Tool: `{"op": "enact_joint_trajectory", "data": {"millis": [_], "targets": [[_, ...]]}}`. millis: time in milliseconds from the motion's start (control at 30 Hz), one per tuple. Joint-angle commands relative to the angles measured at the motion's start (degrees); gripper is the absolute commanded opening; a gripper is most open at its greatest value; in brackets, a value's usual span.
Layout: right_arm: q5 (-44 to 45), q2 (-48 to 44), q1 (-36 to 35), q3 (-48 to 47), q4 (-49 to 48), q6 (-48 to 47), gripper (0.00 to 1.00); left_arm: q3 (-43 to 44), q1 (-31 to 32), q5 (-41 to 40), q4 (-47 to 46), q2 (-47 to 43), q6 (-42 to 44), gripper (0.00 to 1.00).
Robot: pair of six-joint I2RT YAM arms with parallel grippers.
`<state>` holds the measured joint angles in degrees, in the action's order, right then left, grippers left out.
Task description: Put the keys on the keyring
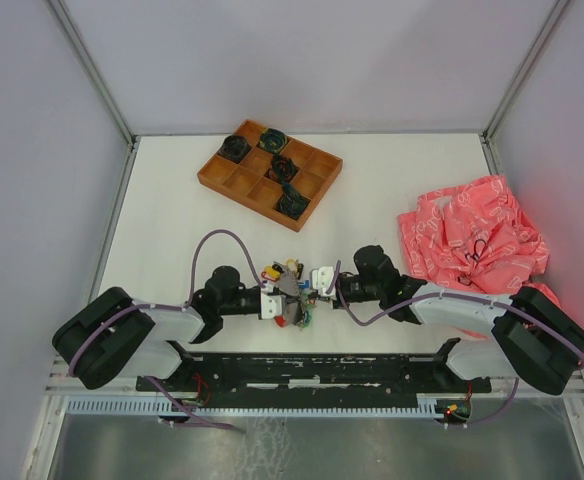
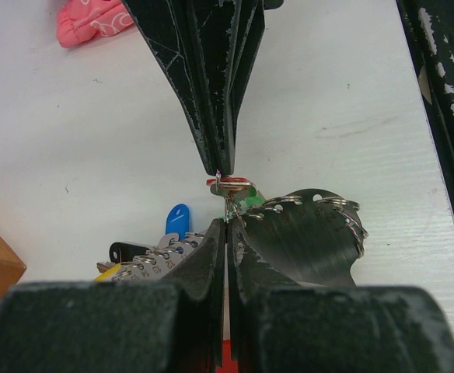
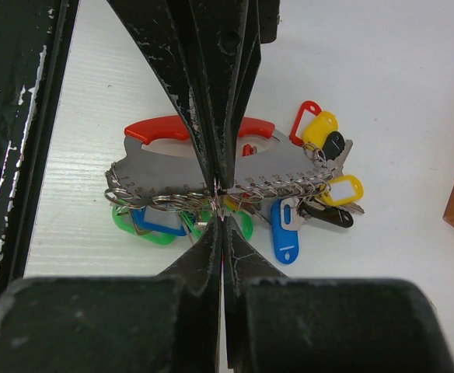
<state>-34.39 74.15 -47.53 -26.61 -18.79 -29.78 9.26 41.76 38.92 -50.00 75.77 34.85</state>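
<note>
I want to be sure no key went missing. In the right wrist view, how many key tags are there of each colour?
red tag: 1
yellow tags: 2
black tags: 2
blue tags: 2
green tags: 2, both partly hidden
Total: 9 in view; more may be hidden.

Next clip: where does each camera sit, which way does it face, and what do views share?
Top external: above and behind, looking down on the table; both arms show.
Left wrist: on the left arm, looking along its shut left tool toward the keyring.
Right wrist: opposite direction, right tool shut on the keyring.
Shared: every view shows the keyring.
</note>
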Motion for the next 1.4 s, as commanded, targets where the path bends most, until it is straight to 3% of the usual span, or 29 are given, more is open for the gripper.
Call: {"op": "enact_joint_trajectory", "data": {"millis": [0, 1367], "targets": [[-1.05, -0.58, -0.28, -0.99, -1.72, -0.36, 0.01, 1.64, 0.25, 2.06, -2.74, -0.71, 2.28, 0.03], [-0.74, -0.56, -1.08, -1.65, 0.14, -0.54, 0.01, 1.95, 0.24, 2.31, -2.58, -0.54, 2.24, 0.03]]}}
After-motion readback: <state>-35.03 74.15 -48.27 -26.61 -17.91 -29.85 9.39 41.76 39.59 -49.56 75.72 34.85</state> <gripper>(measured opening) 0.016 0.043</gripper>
